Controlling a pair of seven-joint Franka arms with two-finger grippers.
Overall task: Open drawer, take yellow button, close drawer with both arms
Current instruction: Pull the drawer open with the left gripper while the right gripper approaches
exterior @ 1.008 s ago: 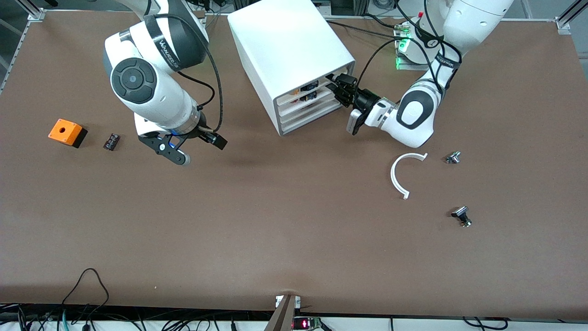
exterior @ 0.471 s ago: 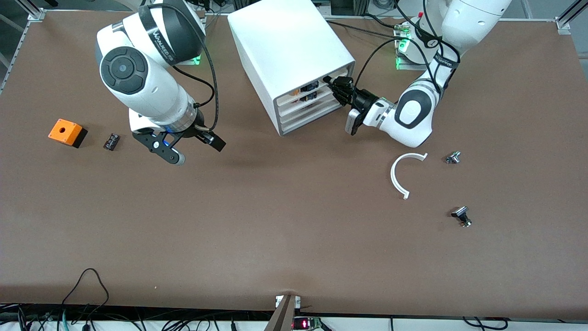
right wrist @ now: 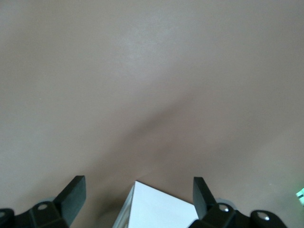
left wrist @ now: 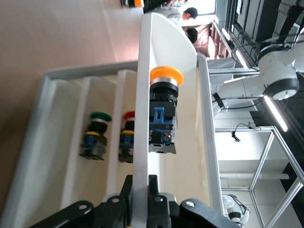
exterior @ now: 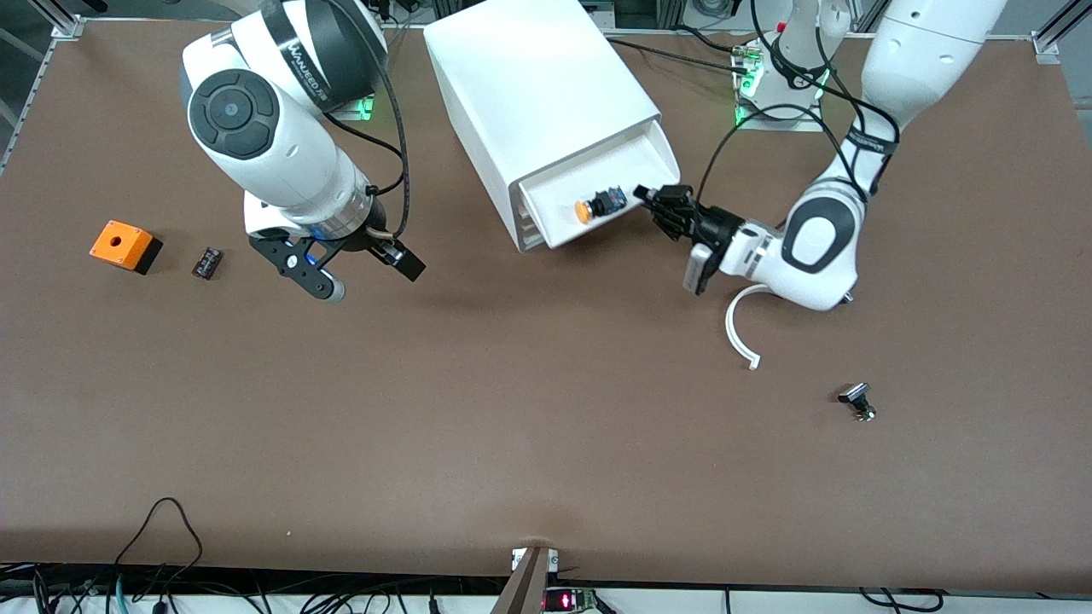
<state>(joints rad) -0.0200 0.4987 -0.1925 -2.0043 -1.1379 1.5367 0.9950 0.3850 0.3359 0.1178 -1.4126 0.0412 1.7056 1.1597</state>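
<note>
The drawer (exterior: pixel 618 164), uppermost in the white cabinet (exterior: pixel 537 85), stands pulled out. The button (exterior: pixel 597 205) lies on its side in it, orange cap toward the right arm's end of the table. My left gripper (exterior: pixel 650 199) is shut on the drawer's front wall. In the left wrist view the fingers (left wrist: pixel 125 190) clamp that wall (left wrist: pixel 142 95), with the button (left wrist: pixel 162 118) just inside it. My right gripper (exterior: pixel 367 277) is open and empty, over bare table beside the cabinet toward the right arm's end. The right wrist view shows its open gripper (right wrist: pixel 137 197) with a cabinet corner (right wrist: pixel 156 211) between the fingers.
An orange square box (exterior: pixel 124 246) and a small black component (exterior: pixel 206 262) lie at the right arm's end. A white curved piece (exterior: pixel 739 328) and a small metal part (exterior: pixel 857 401) lie near the left arm. Lower drawers hold a green-capped button (left wrist: pixel 95 137) and a red-capped button (left wrist: pixel 127 140).
My left gripper closed on the top drawer's front wall and pulled it out, uncovering the button. My right arm drew back and up a little.
</note>
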